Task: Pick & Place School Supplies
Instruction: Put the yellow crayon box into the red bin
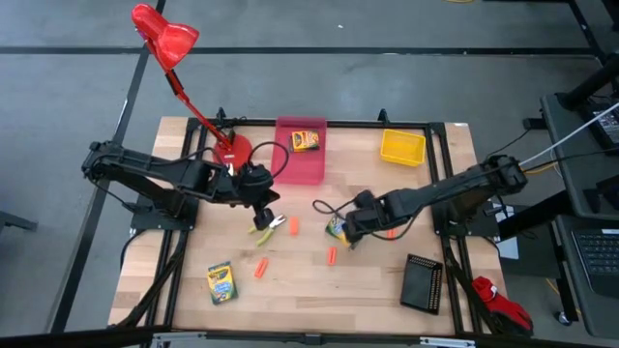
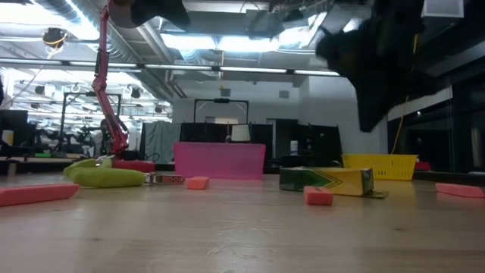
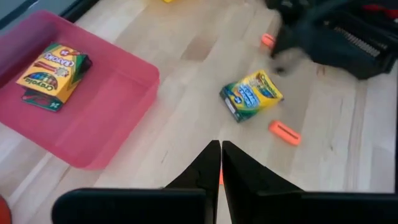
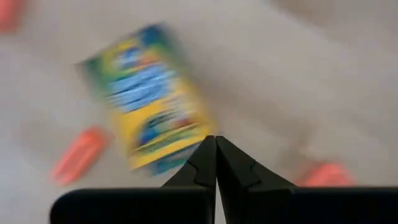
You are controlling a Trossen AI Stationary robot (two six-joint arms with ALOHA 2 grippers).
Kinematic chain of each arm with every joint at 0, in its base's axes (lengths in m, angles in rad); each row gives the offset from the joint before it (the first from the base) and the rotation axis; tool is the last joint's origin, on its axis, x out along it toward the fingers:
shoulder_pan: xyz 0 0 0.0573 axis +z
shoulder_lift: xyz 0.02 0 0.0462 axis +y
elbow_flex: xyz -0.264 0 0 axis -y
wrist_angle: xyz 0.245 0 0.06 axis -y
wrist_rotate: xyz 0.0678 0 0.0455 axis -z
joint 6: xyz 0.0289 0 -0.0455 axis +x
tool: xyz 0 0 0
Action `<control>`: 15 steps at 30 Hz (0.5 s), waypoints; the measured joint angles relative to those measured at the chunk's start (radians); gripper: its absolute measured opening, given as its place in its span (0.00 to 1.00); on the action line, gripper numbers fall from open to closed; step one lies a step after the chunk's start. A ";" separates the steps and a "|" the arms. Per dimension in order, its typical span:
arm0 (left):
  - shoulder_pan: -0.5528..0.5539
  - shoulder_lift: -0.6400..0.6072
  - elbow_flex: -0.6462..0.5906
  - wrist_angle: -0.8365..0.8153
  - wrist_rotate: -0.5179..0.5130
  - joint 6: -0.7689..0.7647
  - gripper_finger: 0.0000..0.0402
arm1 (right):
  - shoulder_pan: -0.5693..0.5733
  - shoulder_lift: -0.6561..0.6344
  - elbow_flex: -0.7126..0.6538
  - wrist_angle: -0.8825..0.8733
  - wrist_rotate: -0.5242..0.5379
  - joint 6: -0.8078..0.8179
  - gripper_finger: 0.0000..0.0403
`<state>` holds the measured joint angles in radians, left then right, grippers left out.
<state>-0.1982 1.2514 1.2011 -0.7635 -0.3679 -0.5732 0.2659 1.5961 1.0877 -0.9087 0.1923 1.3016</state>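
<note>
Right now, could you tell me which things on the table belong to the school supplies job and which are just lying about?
Job:
- crayon boxes: one in the pink bin, one mid-table, one near the front
- orange pieces
- pliers

Lying about:
- red lamp
- pink bin
- yellow bin
- black bin

A red lamp (image 1: pixel 166 39) stands at the table's back left corner; a pink bin (image 1: pixel 301 160) sits beside it; a yellow bin (image 1: pixel 402 147) farther right; a black bin (image 1: pixel 424 282) near the front right.

Three crayon boxes (image 1: pixel 221 282), four orange pieces (image 1: pixel 260 268), one pliers (image 1: pixel 268 226), three bins (image 1: pixel 301 155), one lamp (image 1: pixel 166 39).
</note>
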 joint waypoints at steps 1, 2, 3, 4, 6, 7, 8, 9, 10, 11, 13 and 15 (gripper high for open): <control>-0.006 0.000 0.000 0.001 0.000 0.000 0.03 | -0.010 -0.001 -0.013 -0.012 0.003 -0.002 0.02; -0.012 0.000 0.000 0.000 0.000 0.000 0.03 | -0.021 -0.002 -0.025 -0.003 0.002 -0.006 0.02; -0.020 0.000 0.000 0.000 -0.001 -0.002 0.03 | -0.030 -0.002 -0.039 0.018 0.002 -0.008 0.03; -0.028 0.000 0.000 0.000 -0.004 -0.009 0.03 | -0.040 -0.002 -0.055 0.033 0.002 -0.007 0.03; -0.050 0.000 0.000 -0.003 -0.008 -0.029 0.03 | -0.062 -0.002 -0.096 0.079 -0.002 -0.003 0.03; -0.062 0.000 0.000 -0.007 -0.013 -0.041 0.03 | -0.074 -0.002 -0.115 0.113 -0.002 -0.001 0.03; -0.075 0.000 0.000 -0.009 -0.025 -0.053 0.03 | -0.087 -0.002 -0.134 0.142 -0.003 -0.001 0.02; -0.090 0.000 0.000 -0.015 -0.041 -0.066 0.03 | -0.098 -0.002 -0.153 0.173 -0.008 -0.001 0.02; -0.105 0.000 0.000 -0.030 -0.057 -0.081 0.03 | -0.108 0.001 -0.173 0.203 -0.015 0.000 0.02; -0.118 0.000 0.000 -0.048 -0.071 -0.097 0.03 | -0.117 0.003 -0.189 0.227 -0.027 0.000 0.02; -0.145 0.000 0.000 -0.086 -0.095 -0.140 0.02 | -0.126 0.004 -0.215 0.271 -0.044 0.000 0.02; -0.170 0.000 0.000 -0.133 -0.113 -0.190 0.01 | -0.127 0.004 -0.239 0.320 -0.054 0.012 0.02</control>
<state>-0.3681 1.2514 1.2011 -0.8963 -0.4809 -0.7636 0.1387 1.6001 0.8489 -0.5892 0.1379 1.3137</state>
